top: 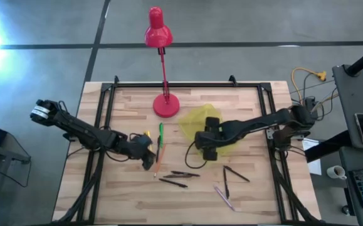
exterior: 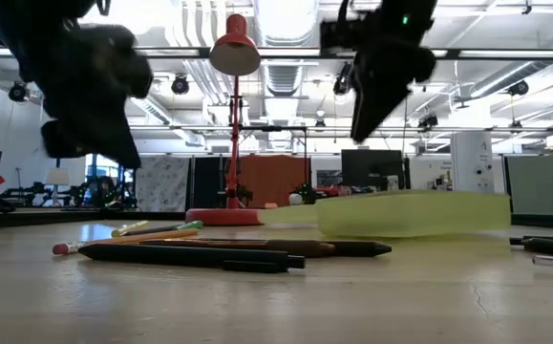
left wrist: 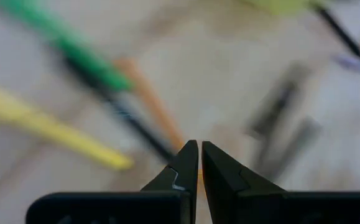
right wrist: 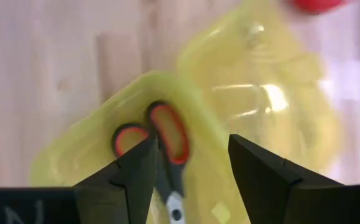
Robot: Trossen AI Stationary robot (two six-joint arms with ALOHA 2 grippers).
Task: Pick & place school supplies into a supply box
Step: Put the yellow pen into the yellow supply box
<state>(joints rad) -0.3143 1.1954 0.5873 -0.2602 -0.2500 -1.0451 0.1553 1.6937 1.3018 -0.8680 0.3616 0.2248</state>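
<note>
The supply box [top: 197,122] is a translucent yellow-green case lying open on the table in front of the lamp. Red-handled scissors [right wrist: 167,134] lie inside it. My right gripper [right wrist: 191,138] hovers open above them, raised clear of the box [exterior: 410,212]. My left gripper [top: 150,162] is shut and empty, hanging above the orange pencil [top: 158,157]. Beside that pencil lie a green pen [top: 160,135] and a yellow one [left wrist: 49,127]. Black pens [top: 181,174] and a pink pen [top: 224,196] rest flat toward the near edge.
A red desk lamp [top: 165,103] stands on its round base at the far middle of the table, just left of the box. A black frame [top: 106,113] runs along the table's edges. Two more black pens [top: 234,174] lie near the box's near side.
</note>
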